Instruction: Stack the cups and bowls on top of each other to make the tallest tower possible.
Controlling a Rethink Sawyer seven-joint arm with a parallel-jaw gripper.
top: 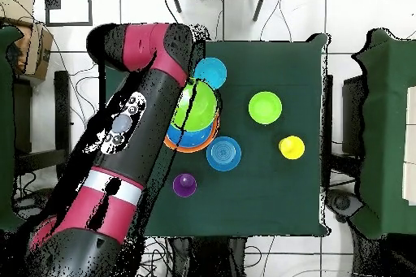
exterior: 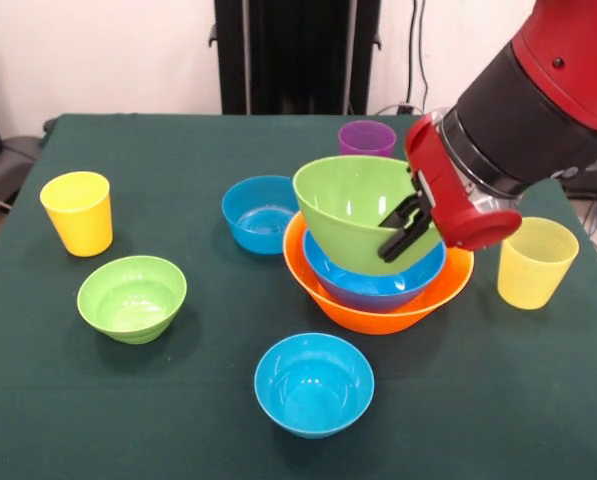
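The big orange bowl (exterior: 378,305) stands mid-table with the large blue bowl (exterior: 373,285) nested in it. The medium green bowl (exterior: 348,205) is held tilted just above them; it also shows in the overhead view (top: 201,105). My gripper (exterior: 403,228) is shut on its right rim. The purple cup (exterior: 367,138) stands behind the stack. The pale yellow ribbed cup (exterior: 535,262) stands at the right, and the opaque yellow cup (exterior: 78,212) at the left. The small green bowl (exterior: 132,297) and two small blue bowls (exterior: 261,212) (exterior: 313,383) lie loose on the table.
The green table cloth (exterior: 198,420) covers the table. The arm (top: 130,127) hides the pale yellow cup in the overhead view. The black pedestal (exterior: 296,55) stands at the far edge.
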